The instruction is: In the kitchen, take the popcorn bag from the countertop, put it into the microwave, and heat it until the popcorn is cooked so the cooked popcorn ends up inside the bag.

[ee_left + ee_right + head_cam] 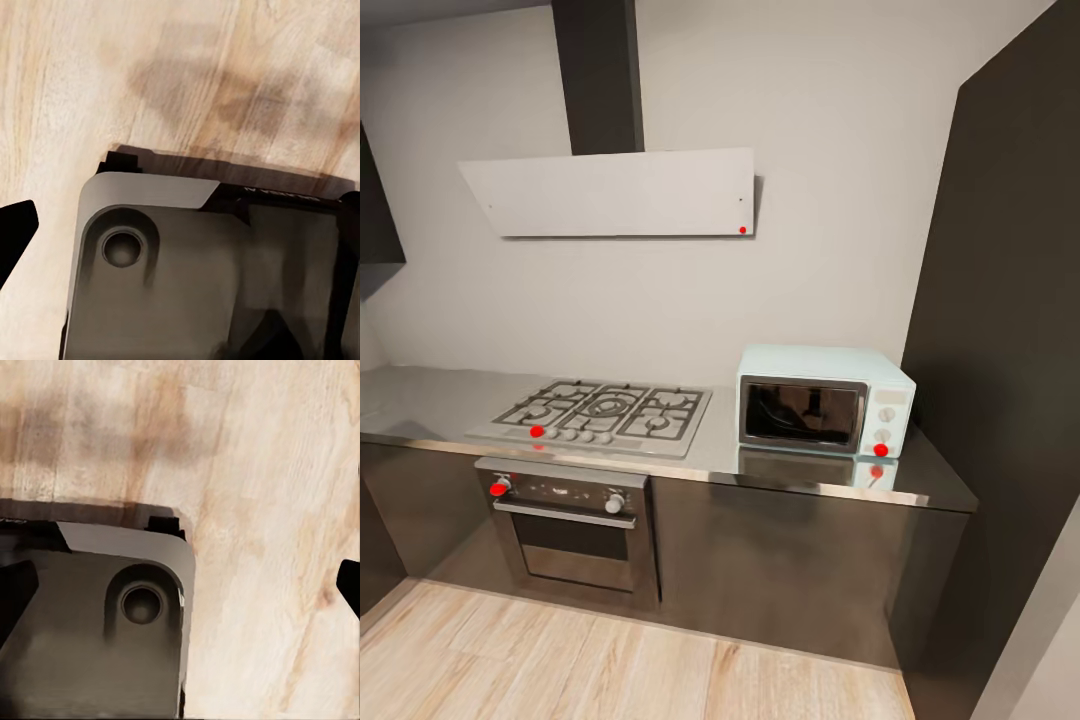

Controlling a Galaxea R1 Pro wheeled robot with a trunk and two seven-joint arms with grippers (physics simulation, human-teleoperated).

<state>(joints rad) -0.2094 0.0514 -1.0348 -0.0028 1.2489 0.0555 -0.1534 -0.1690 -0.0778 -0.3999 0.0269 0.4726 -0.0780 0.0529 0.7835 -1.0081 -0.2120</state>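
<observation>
Both arms' jaws: opening can't be told, nothing visibly held, wrist views facing wood floor (225,67) beside robot base (90,622). Microwave (822,400) sits far right on counter (420,400), door shut. Popcorn bag unseen, so nearer arm undecided.

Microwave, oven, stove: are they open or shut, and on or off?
microwave: door shut, nothing to make out behind the dark glass, sitting on the countertop.
oven: door shut.
cooktop: no flames, no pots on it.
range hood: cannot tell if it is running.
</observation>
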